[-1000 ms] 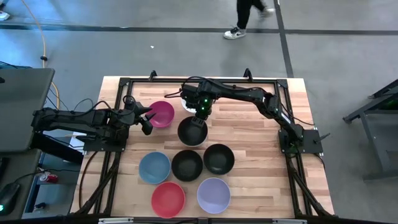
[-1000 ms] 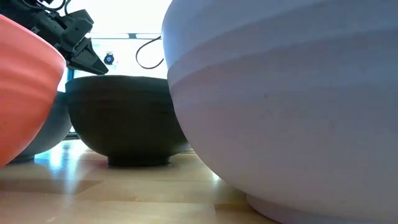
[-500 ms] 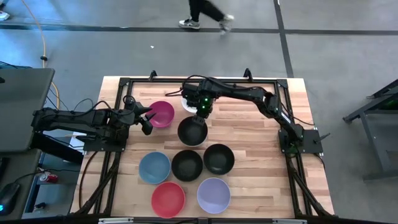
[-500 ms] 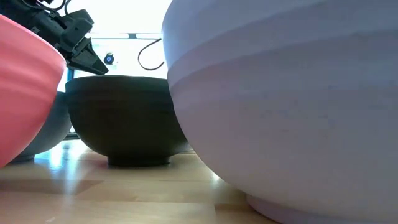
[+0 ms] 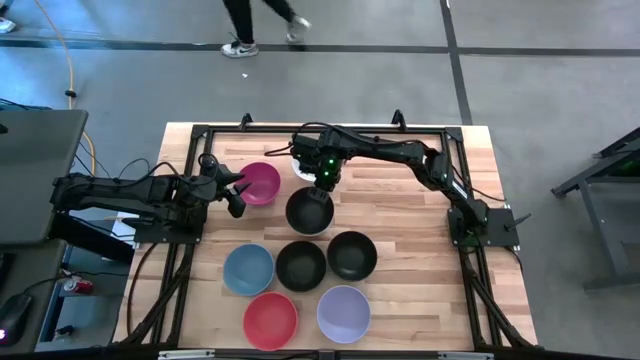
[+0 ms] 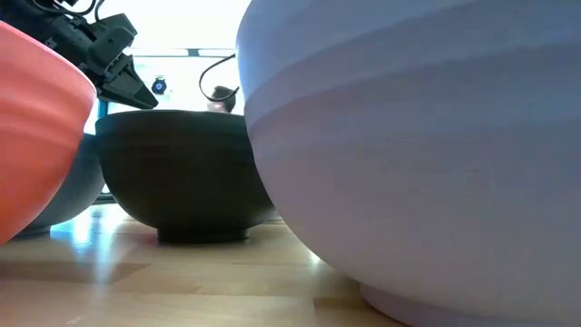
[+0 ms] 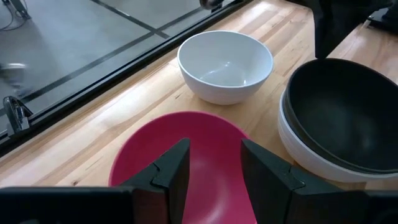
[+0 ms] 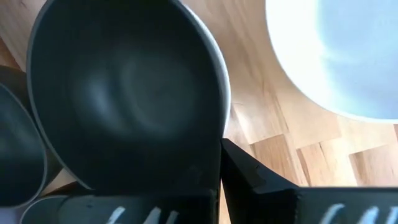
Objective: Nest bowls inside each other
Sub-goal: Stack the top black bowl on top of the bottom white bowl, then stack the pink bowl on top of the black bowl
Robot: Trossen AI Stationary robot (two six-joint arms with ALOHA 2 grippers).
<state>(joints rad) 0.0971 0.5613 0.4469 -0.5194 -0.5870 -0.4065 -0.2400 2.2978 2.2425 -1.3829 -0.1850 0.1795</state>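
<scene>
Comparing with a second ago, nothing on the table (image 5: 420, 300) has moved: the right hand (image 5: 322, 184) still grips the rim of the black bowl (image 5: 309, 211) nested in a white bowl (image 7: 292, 140). The left hand (image 5: 238, 193) stays open beside the magenta bowl (image 5: 261, 183), so nesting looks paused, with seven bowls still single.

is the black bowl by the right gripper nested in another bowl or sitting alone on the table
Nested. In the left wrist view the black bowl sits inside a white bowl, whose rim shows around it.
</scene>
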